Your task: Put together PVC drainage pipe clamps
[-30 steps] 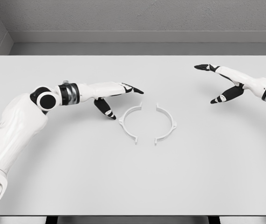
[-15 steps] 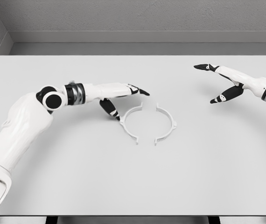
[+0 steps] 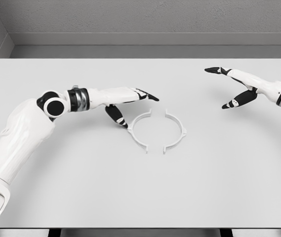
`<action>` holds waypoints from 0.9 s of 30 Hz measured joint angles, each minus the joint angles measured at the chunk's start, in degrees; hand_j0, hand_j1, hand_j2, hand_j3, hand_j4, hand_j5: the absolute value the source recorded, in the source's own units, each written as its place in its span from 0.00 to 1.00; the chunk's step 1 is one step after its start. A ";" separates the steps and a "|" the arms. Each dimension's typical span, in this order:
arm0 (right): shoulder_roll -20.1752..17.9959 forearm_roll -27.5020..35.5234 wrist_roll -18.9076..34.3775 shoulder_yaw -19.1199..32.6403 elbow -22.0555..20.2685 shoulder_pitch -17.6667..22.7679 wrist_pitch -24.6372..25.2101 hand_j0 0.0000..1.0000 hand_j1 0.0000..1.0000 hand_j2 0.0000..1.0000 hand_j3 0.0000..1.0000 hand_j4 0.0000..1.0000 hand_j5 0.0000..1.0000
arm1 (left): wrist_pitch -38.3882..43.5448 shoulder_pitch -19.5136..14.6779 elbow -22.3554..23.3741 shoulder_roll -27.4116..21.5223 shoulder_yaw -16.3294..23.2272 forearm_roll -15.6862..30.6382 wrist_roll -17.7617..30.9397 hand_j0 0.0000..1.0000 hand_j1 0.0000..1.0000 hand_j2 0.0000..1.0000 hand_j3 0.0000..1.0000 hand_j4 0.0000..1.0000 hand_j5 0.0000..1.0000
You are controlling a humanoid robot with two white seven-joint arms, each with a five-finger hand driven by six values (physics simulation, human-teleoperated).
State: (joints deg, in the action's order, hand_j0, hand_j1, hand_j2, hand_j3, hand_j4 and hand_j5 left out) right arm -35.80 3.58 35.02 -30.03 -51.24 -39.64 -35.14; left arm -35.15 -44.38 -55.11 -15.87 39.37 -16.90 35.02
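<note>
The table was a plain white slab filling most of the head view, with a grey textured wall and a pale ledge behind it at 12 o'clock. Near the table's centre lay two white half-ring pieces, the left clamp half and the right clamp half, their open sides facing each other with gaps between their ends at 12 and 6 o'clock. The left hand reached in from 9 o'clock, its fingers extended and holding nothing; the dark thumb tip pointed down just beside the left clamp half's outer edge, and contact could not be determined. The right hand hovered at 2 o'clock, well apart from the halves, fingers spread and holding nothing.
</note>
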 measured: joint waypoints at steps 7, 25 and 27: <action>-0.09 -0.01 0.00 0.00 -0.51 0.00 0.00 1.00 1.00 1.00 1.00 1.00 1.00 | 0.01 0.09 -0.71 0.14 0.15 0.10 0.00 1.00 1.00 1.00 1.00 1.00 1.00; -0.18 0.00 0.00 0.08 -1.13 -0.09 0.00 1.00 1.00 1.00 1.00 1.00 1.00 | 0.02 0.00 -1.12 1.35 0.52 0.09 -0.01 1.00 1.00 1.00 1.00 1.00 1.00; -0.18 0.01 0.00 0.08 -1.20 -0.35 0.00 1.00 1.00 1.00 1.00 1.00 1.00 | 0.02 -0.70 -1.29 1.42 0.52 0.10 0.00 1.00 1.00 1.00 1.00 1.00 1.00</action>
State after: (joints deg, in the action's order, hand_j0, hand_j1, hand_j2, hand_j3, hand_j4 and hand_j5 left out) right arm -35.98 3.59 35.02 -29.95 -52.44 -39.99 -35.14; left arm -35.13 -45.09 -56.39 -14.45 39.88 -16.80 35.02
